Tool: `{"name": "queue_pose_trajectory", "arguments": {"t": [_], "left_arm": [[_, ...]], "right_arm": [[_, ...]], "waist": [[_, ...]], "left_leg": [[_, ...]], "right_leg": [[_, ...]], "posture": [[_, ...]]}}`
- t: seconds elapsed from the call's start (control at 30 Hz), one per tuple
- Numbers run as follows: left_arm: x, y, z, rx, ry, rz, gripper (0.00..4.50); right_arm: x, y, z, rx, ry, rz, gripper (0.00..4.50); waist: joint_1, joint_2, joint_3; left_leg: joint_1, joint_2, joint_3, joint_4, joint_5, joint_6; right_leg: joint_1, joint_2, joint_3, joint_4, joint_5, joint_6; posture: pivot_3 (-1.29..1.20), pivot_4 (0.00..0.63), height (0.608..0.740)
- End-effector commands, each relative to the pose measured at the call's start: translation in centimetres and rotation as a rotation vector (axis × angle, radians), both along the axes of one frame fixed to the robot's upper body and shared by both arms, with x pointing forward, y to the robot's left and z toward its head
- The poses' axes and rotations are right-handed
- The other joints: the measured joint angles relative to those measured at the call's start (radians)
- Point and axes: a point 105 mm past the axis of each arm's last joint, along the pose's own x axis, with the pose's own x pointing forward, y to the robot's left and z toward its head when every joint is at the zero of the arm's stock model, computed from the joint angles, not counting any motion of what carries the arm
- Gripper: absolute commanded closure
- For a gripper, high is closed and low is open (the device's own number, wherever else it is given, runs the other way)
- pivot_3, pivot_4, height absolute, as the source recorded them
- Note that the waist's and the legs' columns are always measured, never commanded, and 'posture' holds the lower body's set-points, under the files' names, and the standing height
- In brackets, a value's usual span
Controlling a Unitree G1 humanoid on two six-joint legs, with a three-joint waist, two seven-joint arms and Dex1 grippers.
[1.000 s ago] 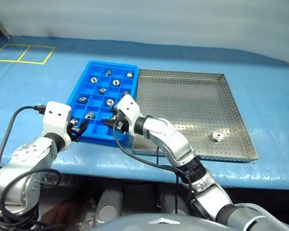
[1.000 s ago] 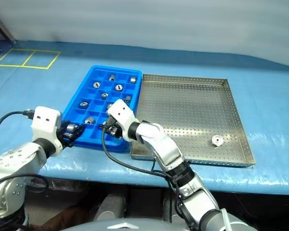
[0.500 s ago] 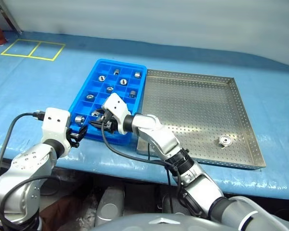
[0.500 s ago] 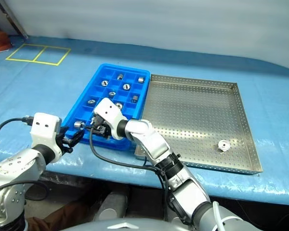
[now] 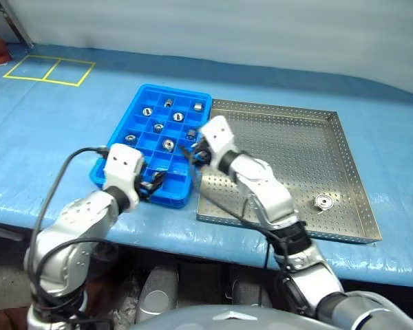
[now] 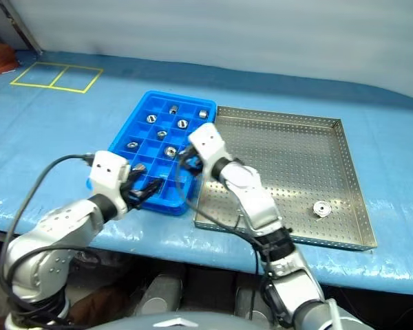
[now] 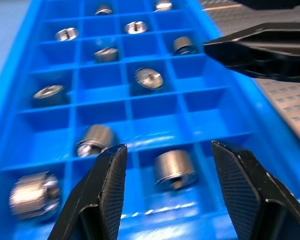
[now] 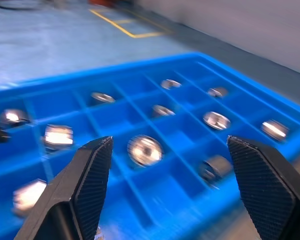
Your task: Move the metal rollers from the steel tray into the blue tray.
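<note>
Right gripper (image 5: 195, 152) hides part of the blue tray (image 5: 139, 110) near edge, so cells under it can't be counted. Left gripper (image 5: 153, 184) covers the tray's front corner. Rollers (image 8: 145, 150) smear in right wrist view, holes unreadable. Steel tray (image 7: 290, 107) cropped in left wrist view.

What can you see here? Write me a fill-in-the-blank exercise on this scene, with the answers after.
1. The steel tray still holds ___ metal roller.
2. The blue tray lies to the robot's ___ of the steel tray.
3. The right pincer stands ___, with nothing between its fingers.
4. The left pincer hovers over the ___ tray.

Answers: one; left; open; blue
</note>
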Motion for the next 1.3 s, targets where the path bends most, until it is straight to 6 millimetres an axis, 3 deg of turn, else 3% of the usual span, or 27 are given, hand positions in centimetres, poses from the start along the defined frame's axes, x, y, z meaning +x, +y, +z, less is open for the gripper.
{"name": "queue_pose_trajectory", "arguments": {"t": [0.03,0.2,0.37,0.57,0.9,1.23,1.3], "left_arm": [[0.6,-2.2,0.6,-0.037,-0.037,-0.093,1.59],[1.8,-5.1,-0.1,-0.061,-0.032,-0.192,1.59],[2.3,-6.1,-0.7,-0.065,-0.020,-0.231,1.59],[2.5,-6.4,-1.3,-0.037,-0.009,-0.256,1.59],[2.3,-6.4,-1.6,-0.023,-0.003,-0.265,1.59],[2.9,-5.6,-1.7,0.000,-0.008,-0.247,1.59],[3.1,-5.5,-1.6,0.006,-0.014,-0.242,1.59]], "right_arm": [[0.2,-4.9,0.3,-0.052,-0.017,-0.204,0.65],[-1.0,-11.1,-1.8,-0.123,0.067,-0.413,0.65],[-2.5,-13.8,-3.1,-0.158,0.120,-0.506,0.65],[-3.4,-15.1,-4.2,-0.144,0.154,-0.578,0.65],[-4.3,-18.4,-4.2,-0.164,0.159,-0.703,0.65],[-5.5,-18.9,-6.4,-0.065,0.290,-0.723,0.65],[-5.5,-19.0,-6.7,-0.037,0.305,-0.734,1.04]], "waist": [[-0.009,0.000,0.000],[-0.045,0.000,0.000],[-0.093,0.000,0.000],[-0.132,0.000,0.000],[-0.137,0.000,0.000],[-0.139,0.000,0.000],[-0.139,0.000,0.000]], "left_leg": [[0.000,0.000,0.000,0.000,0.000,0.000],[0.000,0.000,0.001,0.000,0.000,0.000],[0.000,0.000,0.002,0.000,0.000,0.001],[0.000,0.000,0.002,0.003,0.000,0.001],[0.000,0.000,0.002,0.005,-0.001,0.002],[0.000,0.000,0.003,0.006,-0.001,0.002],[0.000,0.000,0.003,0.006,-0.001,0.002]], "right_leg": [[0.000,0.000,0.000,0.000,0.000,0.000],[0.000,0.000,0.001,0.000,0.000,0.000],[0.000,0.000,0.002,0.000,0.000,0.001],[0.001,0.000,0.003,0.001,0.001,0.002],[0.001,0.000,0.003,0.001,0.001,0.003],[0.001,0.001,0.004,0.002,0.001,0.003],[0.001,0.001,0.004,0.002,0.001,0.003]], "posture": [[0.19,0.150,0.740],[0.12,0.150,0.740],[0.05,0.150,0.740],[0.02,0.150,0.740],[0.03,0.150,0.740],[0.01,0.150,0.740],[0.02,0.150,0.740]]}}
